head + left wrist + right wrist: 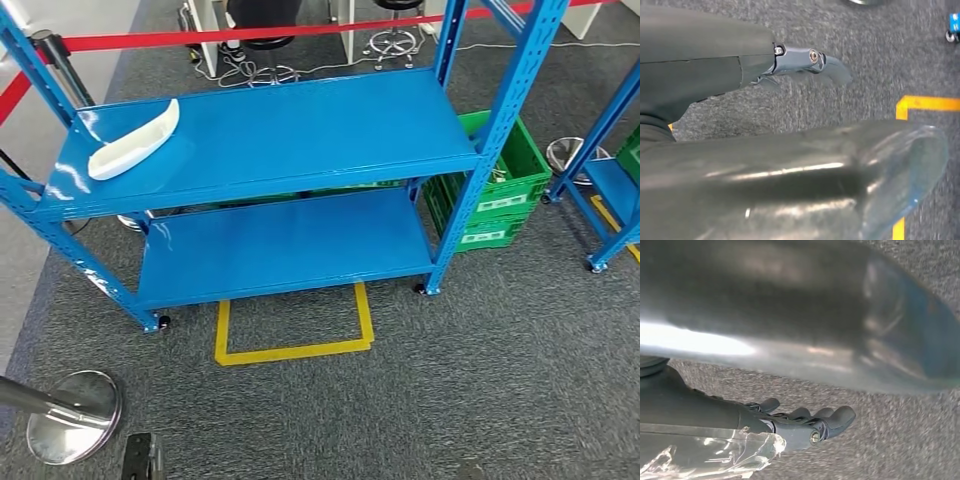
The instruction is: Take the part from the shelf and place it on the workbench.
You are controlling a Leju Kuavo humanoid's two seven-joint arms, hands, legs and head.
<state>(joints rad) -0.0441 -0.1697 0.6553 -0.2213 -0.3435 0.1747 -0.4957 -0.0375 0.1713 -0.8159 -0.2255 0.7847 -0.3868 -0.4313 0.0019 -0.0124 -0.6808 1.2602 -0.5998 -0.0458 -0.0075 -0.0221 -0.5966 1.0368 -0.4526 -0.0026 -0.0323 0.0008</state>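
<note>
Left hand (806, 65) empty, fingers loosely extended, right hand (806, 422) likewise, white part (134, 140) on shelf (302, 130).

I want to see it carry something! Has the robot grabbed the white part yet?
Not yet. The white part lies on the blue shelf's top level. The left robot hand and right robot hand hang over carpet, holding nothing. Reaching, grasping and carrying it to the workbench all remain.

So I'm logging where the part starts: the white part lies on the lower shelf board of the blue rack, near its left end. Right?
Not quite. In the head view the white part lies on the upper board of the blue rack, near its left end. The lower board carries nothing.
</note>
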